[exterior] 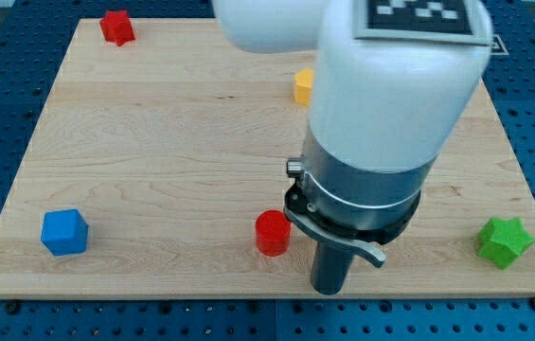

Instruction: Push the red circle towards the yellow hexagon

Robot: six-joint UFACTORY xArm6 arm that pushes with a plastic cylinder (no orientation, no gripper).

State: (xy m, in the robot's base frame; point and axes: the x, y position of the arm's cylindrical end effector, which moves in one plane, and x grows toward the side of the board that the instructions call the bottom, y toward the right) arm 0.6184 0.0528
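Note:
The red circle [272, 233] is a short red cylinder standing on the wooden board near the view's bottom centre. The yellow hexagon [302, 86] lies towards the view's top, almost straight above the red circle, and its right side is hidden behind my arm. My tip [331, 290] is at the board's bottom edge, just right of and slightly below the red circle, with a small gap between them. My large white and grey arm body covers much of the board's right centre.
A red star-shaped block [116, 26] sits at the top left. A blue cube [64, 232] sits at the bottom left. A green star-shaped block [505, 241] sits at the bottom right. The board's bottom edge [153, 292] runs close under the red circle.

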